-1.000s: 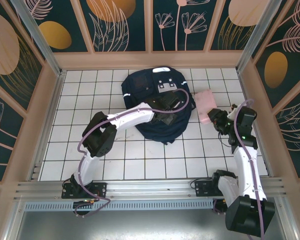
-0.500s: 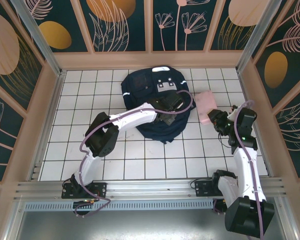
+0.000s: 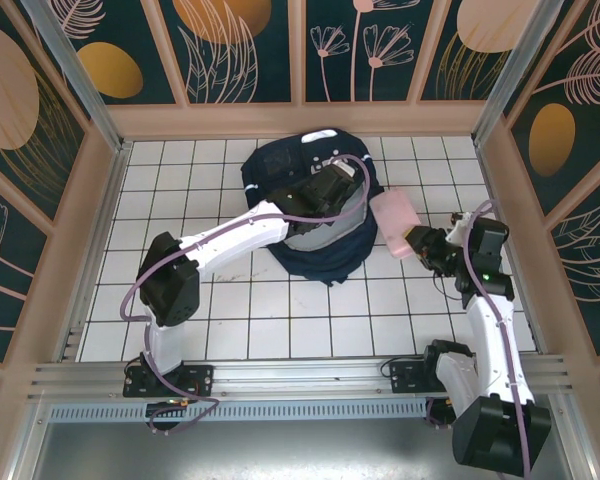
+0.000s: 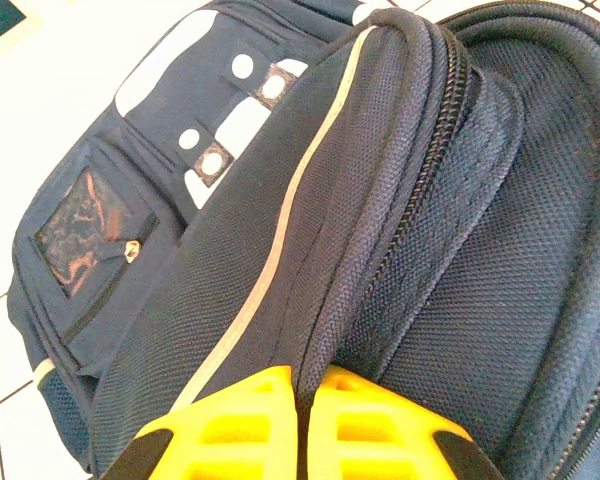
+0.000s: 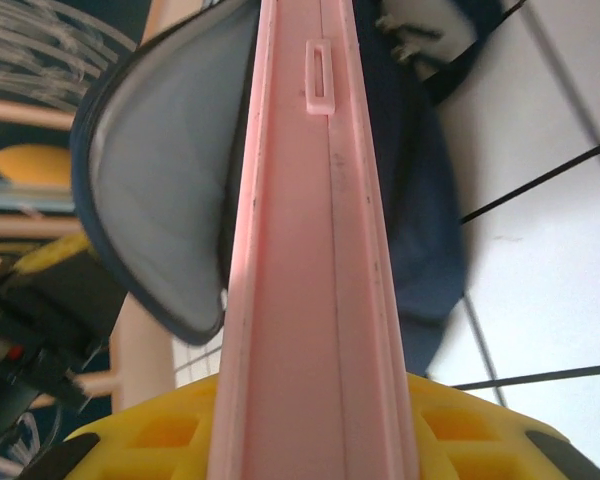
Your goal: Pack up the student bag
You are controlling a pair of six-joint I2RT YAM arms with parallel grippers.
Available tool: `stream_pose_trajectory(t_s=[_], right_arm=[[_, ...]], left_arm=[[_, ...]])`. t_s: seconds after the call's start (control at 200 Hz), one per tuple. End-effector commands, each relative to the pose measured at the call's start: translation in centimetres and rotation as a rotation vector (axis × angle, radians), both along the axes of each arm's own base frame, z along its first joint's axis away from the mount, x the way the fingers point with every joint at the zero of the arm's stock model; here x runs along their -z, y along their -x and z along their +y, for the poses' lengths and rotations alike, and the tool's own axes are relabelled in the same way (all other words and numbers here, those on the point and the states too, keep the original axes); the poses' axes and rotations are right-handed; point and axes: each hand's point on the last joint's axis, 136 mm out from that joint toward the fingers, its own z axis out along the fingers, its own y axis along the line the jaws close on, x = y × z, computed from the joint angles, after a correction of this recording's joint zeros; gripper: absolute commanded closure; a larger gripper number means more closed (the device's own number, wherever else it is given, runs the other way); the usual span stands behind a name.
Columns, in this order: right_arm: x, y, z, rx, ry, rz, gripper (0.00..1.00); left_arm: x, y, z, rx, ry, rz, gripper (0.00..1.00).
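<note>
White tiled worktop (image 3: 230,320) first, and sitting toward its far middle is the student bag (image 3: 270,170), the big navy pack with the pale stripe, slumped on the tiles with its zip mouth gaping toward the right arm. In the right wrist view the grey lining of that mouth shows as a lifted, curved flap. Just beside the bag's right flank hangs the flat pink case (image 3: 395,218), carried edge-on and aimed at the opening. The right fingers (image 5: 165,435) are clamped on the case's near end. The left fingers (image 4: 230,430) are pinched tight on a fold of the bag's rim, right beside the zipper. My read: this is the loading step, one arm holding the mouth open, the other presenting the case. The next move calls for sliding the case forward, thin edge leading, squarely into the gap under the raised flap without catching the rim.
</note>
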Motion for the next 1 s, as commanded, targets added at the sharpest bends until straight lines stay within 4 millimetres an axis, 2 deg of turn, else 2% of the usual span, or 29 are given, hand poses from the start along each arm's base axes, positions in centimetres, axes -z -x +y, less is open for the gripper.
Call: stream_pose_trajectory(t_s=[0.0, 0.135, 0.25, 0.485, 0.566, 0.721, 0.761, 0.941, 0.996], right_arm=[[-2.3, 0.2, 3.6, -0.161, -0.058, -0.107, 0.71], [-1.9, -0.5, 6.5, -0.211, -0.078, -0.097, 0.7], [-1.0, -2.2, 8.0, -0.193, -0.068, -0.082, 0.71], [-1.3, -7.3, 10.7, -0.134, -0.144, -0.154, 0.7], [-0.4, -9.3, 11.4, -0.075, -0.152, -0.152, 0.7], [0.5, -12.1, 13.8, -0.03, -0.177, -0.176, 0.7], [1.0, -12.9, 14.3, -0.003, -0.172, -0.167, 0.7], [5.6, -16.4, 16.0, 0.161, -0.156, -0.046, 0.7], [6.5, -17.4, 16.5, 0.186, -0.161, -0.035, 0.7]], left_arm=[[-4.7, -1.4, 0.2, -0.051, 0.093, -0.132, 0.94], [-5.3, -1.5, -0.1, -0.044, 0.115, -0.14, 0.94], [-6.1, -1.4, -0.2, -0.042, 0.139, -0.15, 0.95], [-7.6, -0.8, 0.2, -0.033, 0.183, -0.158, 0.96], [-8.0, -0.5, 0.2, -0.031, 0.206, -0.156, 0.96], [-7.9, -0.1, 0.2, -0.019, 0.23, -0.139, 0.96], [-7.9, 0.1, 0.1, -0.016, 0.234, -0.135, 0.96], [-8.2, 0.2, 0.3, -0.02, 0.249, -0.134, 0.96], [-8.4, 0.3, 0.4, -0.019, 0.254, -0.134, 0.96]])
